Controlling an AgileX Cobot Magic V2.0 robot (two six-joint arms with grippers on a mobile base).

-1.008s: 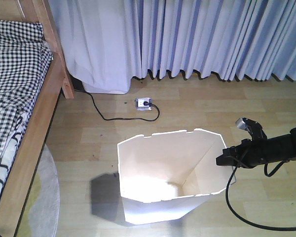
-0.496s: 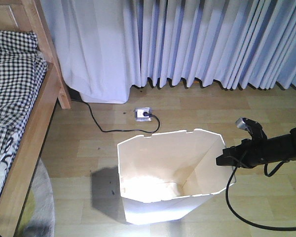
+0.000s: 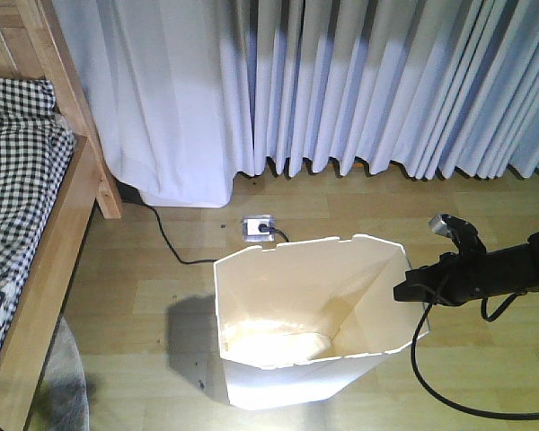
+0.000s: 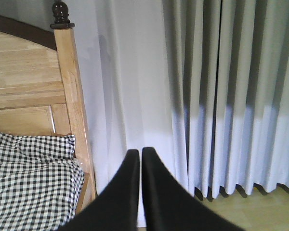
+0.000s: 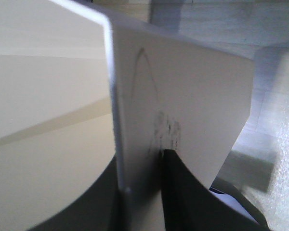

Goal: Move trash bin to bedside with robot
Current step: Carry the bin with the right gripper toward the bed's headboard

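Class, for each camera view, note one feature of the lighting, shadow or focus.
Front-facing view: the trash bin throws a dark shadow leftward on the floor, and its inside bottom is brightly lit. Left wrist view: the left fingers are a black silhouette against the curtain. Right wrist view: the bin wall and the right fingers look soft, out of focus.

Counting the room: mostly ones, a few twos

One trash bin point(image 3: 287, 382), one bed point(image 3: 49, 260) and one black arm point(image 3: 508, 268) are showing in the front view; two grippers are appearing in the wrist views, the left gripper point(image 4: 140, 159) and the right gripper point(image 5: 135, 202), each showing two fingers; one floor socket point(image 3: 259, 227), one rug corner point(image 3: 63, 391) and two black cables are lying about, the socket cord point(image 3: 171, 247) and the arm cable point(image 3: 415, 359)
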